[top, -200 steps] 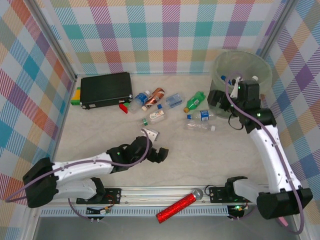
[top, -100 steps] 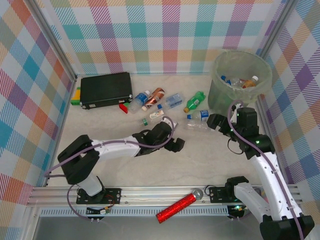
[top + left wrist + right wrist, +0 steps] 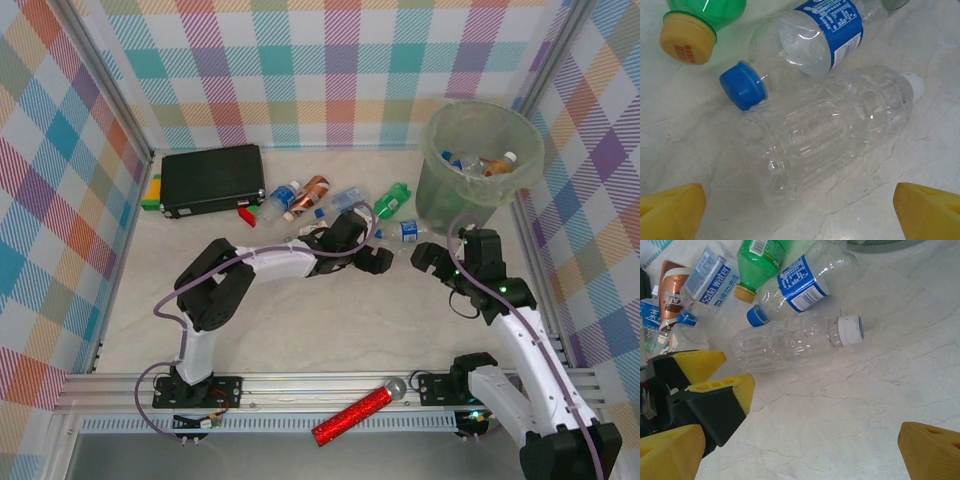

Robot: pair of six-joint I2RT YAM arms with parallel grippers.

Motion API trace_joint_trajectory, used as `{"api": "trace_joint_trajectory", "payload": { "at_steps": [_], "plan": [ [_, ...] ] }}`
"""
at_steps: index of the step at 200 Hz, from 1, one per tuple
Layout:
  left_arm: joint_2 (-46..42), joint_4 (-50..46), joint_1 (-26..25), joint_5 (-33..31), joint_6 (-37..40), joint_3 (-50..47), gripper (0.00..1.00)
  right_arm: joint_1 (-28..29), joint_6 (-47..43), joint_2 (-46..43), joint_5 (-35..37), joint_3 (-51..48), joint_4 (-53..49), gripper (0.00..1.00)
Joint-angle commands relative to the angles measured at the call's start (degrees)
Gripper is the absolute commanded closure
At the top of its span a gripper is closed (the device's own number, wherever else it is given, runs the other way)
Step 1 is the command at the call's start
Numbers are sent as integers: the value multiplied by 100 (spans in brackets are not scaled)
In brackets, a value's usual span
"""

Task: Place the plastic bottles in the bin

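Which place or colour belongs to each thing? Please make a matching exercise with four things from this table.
Things:
1. bin
2. black case
3. red tube
4. clear bottle without label

Descriptions:
a. has a white cap
b. far right corner
c. near edge, between the arm bases
d. far left

Pairs: 1-b, 2-d, 3-c, 4-a

Left gripper [image 3: 374, 255] and right gripper [image 3: 432, 262] hover, jaws wide.
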Motion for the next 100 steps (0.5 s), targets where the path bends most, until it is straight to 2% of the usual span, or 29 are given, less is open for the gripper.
{"api": "trace_joint_trajectory", "payload": {
  "at_steps": [1,54,100],
  "plan": [
    [-125,-21,67,87,-16,-35,4,28,-142,365,13,-70,484,1],
    [-1124,471,76,-289,-460,-1172,0,29,-489,2411,-783,689,1416,1],
    [-2005,469,76,-443,-706,-1857,0,28,-887,3765,-612,1599,1394,1]
  ]
}}
